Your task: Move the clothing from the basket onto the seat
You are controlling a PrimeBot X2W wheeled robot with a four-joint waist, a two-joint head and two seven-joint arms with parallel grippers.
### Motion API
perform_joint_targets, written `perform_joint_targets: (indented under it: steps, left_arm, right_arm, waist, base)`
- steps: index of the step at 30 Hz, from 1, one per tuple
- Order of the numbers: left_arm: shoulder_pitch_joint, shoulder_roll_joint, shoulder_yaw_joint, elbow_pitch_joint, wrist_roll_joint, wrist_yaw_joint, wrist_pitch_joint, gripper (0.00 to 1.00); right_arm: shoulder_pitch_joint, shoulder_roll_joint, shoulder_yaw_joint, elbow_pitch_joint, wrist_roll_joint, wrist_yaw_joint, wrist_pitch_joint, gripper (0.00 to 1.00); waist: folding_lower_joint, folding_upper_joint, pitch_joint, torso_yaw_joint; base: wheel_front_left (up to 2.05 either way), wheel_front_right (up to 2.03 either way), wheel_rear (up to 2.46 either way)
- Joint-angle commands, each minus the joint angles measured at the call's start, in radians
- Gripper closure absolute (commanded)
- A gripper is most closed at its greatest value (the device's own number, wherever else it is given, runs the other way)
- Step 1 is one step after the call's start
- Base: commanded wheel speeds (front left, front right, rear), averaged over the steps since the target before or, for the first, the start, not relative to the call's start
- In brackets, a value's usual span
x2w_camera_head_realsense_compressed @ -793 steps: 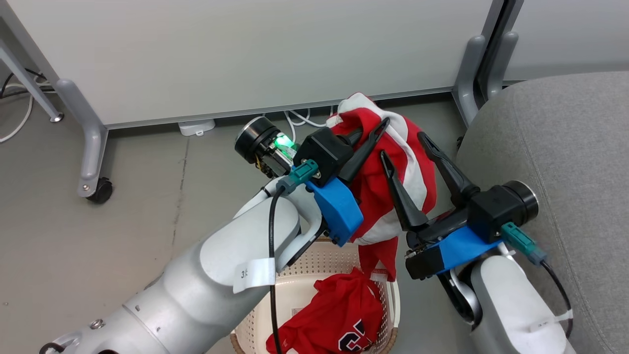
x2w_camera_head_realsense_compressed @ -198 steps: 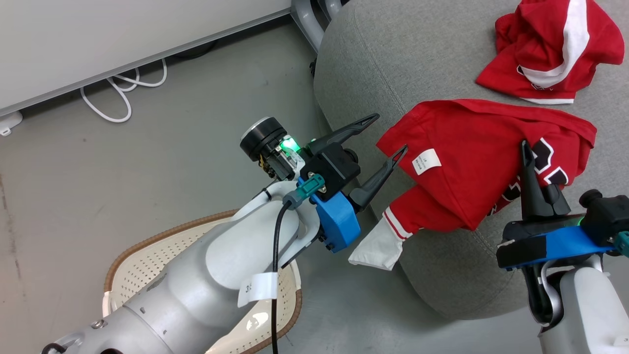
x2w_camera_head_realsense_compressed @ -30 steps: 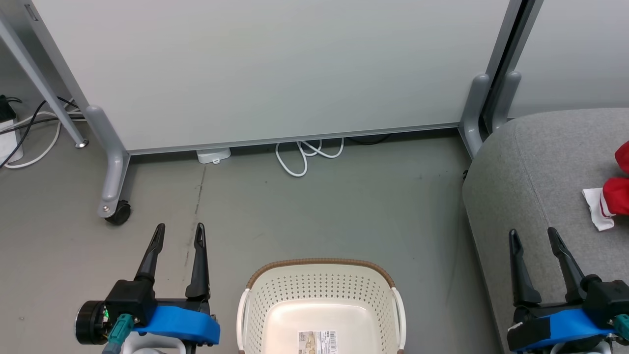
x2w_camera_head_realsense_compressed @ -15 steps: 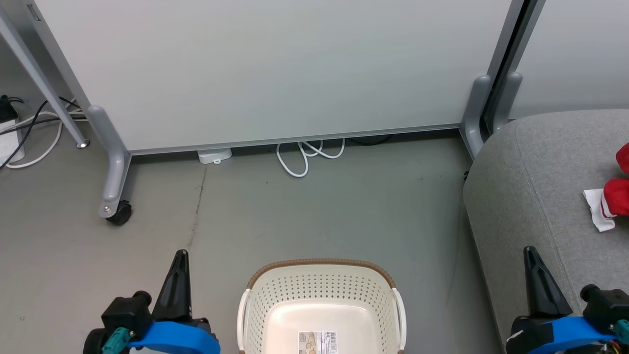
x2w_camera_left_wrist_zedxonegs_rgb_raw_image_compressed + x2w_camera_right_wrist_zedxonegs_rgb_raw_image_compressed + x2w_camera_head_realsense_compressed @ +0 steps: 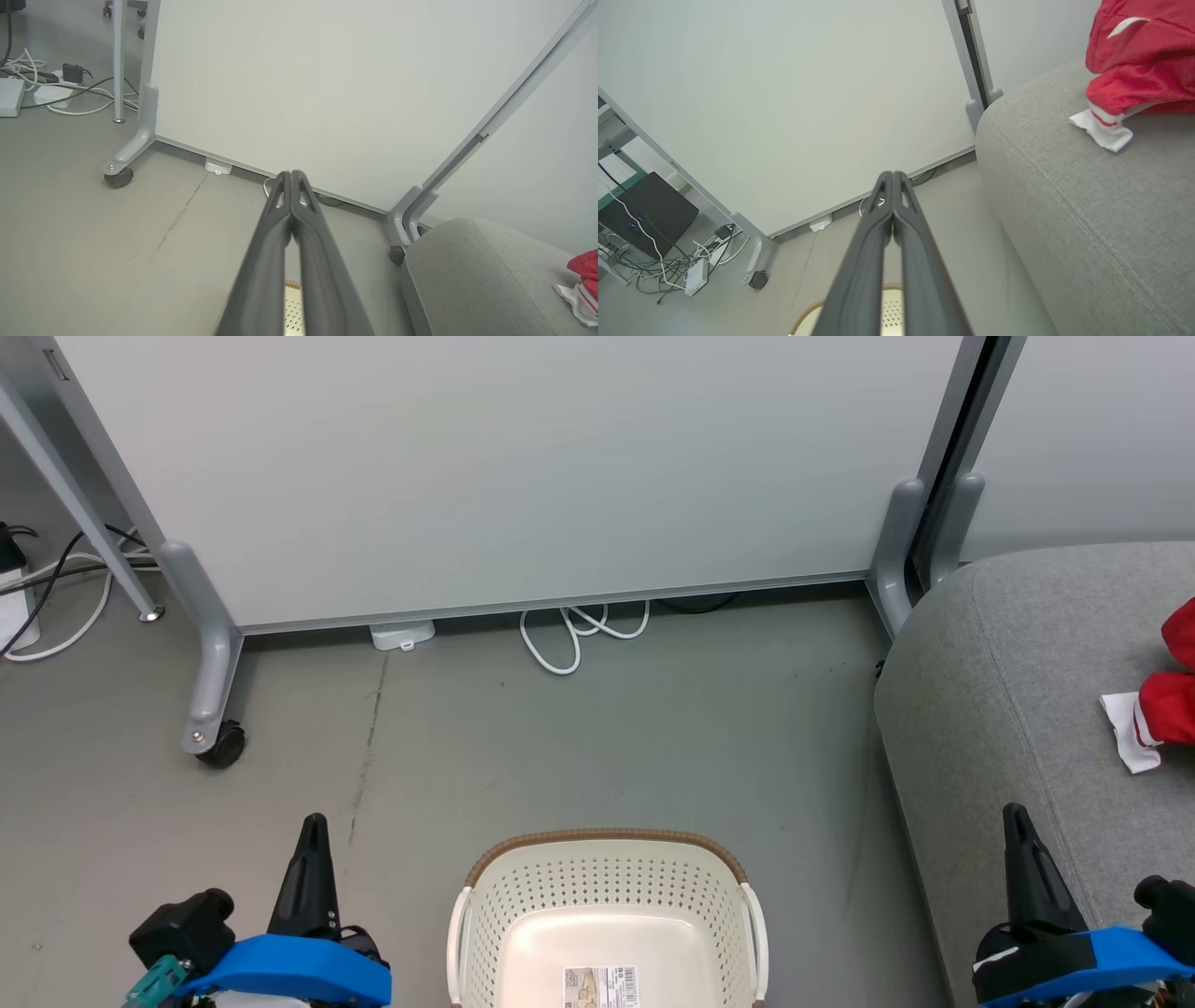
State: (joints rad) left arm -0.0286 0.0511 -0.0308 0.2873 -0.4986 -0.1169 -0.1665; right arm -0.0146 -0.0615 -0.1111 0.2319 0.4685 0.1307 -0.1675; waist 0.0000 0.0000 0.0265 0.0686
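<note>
Since the clothing (image 5: 1169,707) lies on the seat (image 5: 1008,691), red cloth with a white-trimmed end resting on the grey fabric at the right edge of the head view, you look to be at the close of the job rather than in the middle of it. In the right wrist view the red heap sits well up on the seat top, back from the rounded edge.

The basket (image 5: 607,840) stands on the floor (image 5: 653,737) beside the seat, between your two grippers. What shows of its inside is bare plastic with a paper label (image 5: 602,982). Its near part is cut off by the frame, so it is probably bare, though I can't be certain. The next move, as I judge it, calls only for a look at that hidden part; if it is bare, there is nothing to pick.

Your left gripper (image 5: 313,831) hangs low, left of the basket, fingers pressed together, pointing toward the white panel (image 5: 523,467), holding nothing. Your right gripper (image 5: 1018,821) hangs low by the seat's near edge, fingers likewise together, holding nothing.
</note>
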Motion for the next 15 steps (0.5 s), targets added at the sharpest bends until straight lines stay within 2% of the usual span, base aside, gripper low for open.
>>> perform_joint_targets:
  steps: [1, 15]
  left_arm:
    - [-0.035, 0.000, 0.012, -0.019, -0.043, -0.004, 0.010, 1.00]
    - [-0.046, 0.000, 0.040, -0.025, -0.257, -0.007, 0.064, 1.00]
  right_arm:
    - [-0.026, -0.001, -0.001, -0.015, 0.044, 0.000, 0.010, 1.00]
    - [-0.043, 0.001, -0.001, -0.010, 0.265, 0.000, 0.064, 1.00]
  waist:
    - [0.0000, 0.0000, 0.000, -0.001]
    - [0.0000, 0.0000, -0.003, -0.010]
  base:
    - [0.00, 0.00, 0.00]
    - [0.00, 0.00, 0.00]
